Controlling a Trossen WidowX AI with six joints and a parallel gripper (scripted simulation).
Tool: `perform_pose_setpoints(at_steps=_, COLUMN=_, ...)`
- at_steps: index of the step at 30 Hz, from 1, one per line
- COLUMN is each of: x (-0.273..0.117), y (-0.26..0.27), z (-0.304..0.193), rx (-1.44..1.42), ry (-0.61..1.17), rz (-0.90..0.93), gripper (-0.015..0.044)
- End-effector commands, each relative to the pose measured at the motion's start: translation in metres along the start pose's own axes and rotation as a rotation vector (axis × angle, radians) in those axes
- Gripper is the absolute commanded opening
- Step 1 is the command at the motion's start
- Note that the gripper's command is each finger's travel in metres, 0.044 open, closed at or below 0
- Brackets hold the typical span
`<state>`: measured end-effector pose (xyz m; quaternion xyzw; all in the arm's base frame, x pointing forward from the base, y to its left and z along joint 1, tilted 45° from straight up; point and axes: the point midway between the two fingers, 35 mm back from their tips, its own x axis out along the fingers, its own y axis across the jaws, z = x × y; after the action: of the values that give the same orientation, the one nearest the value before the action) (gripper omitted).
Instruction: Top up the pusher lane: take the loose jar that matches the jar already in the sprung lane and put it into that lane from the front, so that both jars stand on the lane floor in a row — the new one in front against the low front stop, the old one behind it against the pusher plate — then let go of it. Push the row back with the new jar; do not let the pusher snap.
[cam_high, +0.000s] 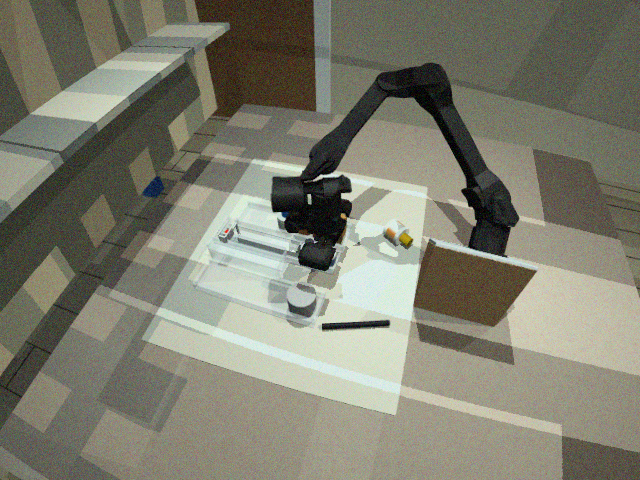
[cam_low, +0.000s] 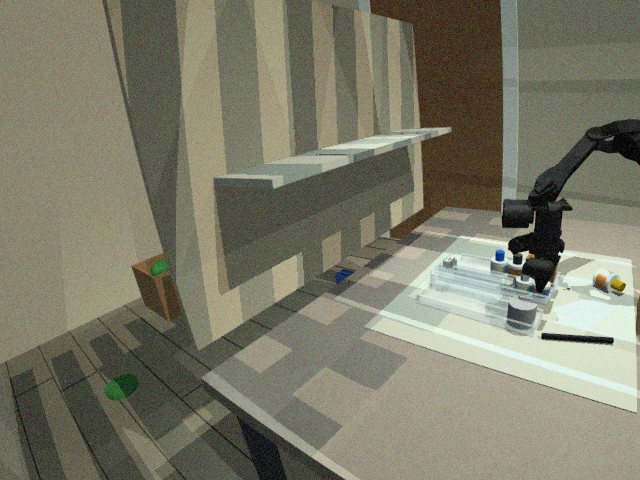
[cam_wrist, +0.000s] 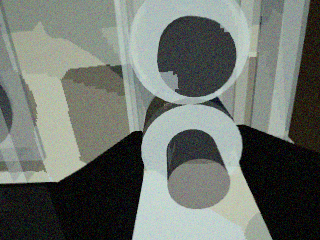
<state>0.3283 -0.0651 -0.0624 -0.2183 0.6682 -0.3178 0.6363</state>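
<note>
My gripper (cam_low: 541, 279) (cam_wrist: 188, 137) is shut on a jar with a white shoulder and a dark grey cap (cam_wrist: 198, 183), seen between the black fingers in the wrist view. It is low at the front end of the middle lane of the clear lane unit (cam_high: 248, 303). A jar with a white shoulder and dark cap (cam_wrist: 197, 55) stands in the lane just behind the held jar; the two look close together or touching. The held jar's base and the front stop are hidden, so I cannot tell whether it stands on the floor. The pusher plate cannot be made out.
A grey cylinder (cam_high: 301, 299) (cam_low: 521, 312) stands in the near lane. Jars with blue (cam_low: 499, 255) and black (cam_low: 517, 258) caps stand in the far lane. A yellow-capped jar (cam_high: 394, 231) (cam_low: 603, 281) lies loose in front. A black rod (cam_high: 355, 324) (cam_low: 577, 338) and a brown board (cam_high: 473, 281) are nearby.
</note>
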Motion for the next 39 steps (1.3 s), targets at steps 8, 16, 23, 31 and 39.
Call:
perform_pose_setpoints(at_steps=8, x=0.0001, y=0.0003, z=-0.0021, rx=0.010, ry=-0.010, rz=-0.007, gripper=0.0000)
perform_pose_setpoints(at_steps=16, x=0.0001, y=0.0003, z=-0.0021, rx=0.010, ry=-0.010, rz=-0.007, gripper=0.0000)
perform_pose_setpoints(at_steps=23, x=0.0002, y=0.0003, z=-0.0018, rx=0.010, ry=-0.011, rz=-0.007, gripper=0.0131)
perform_pose_setpoints(at_steps=31, x=0.0002, y=0.0003, z=-0.0018, rx=0.010, ry=-0.011, rz=-0.007, gripper=0.0298)
perform_pose_setpoints(at_steps=39, x=-0.0045, y=0.0005, z=-0.0017, rx=0.010, ry=-0.011, rz=-0.006, gripper=0.0298)
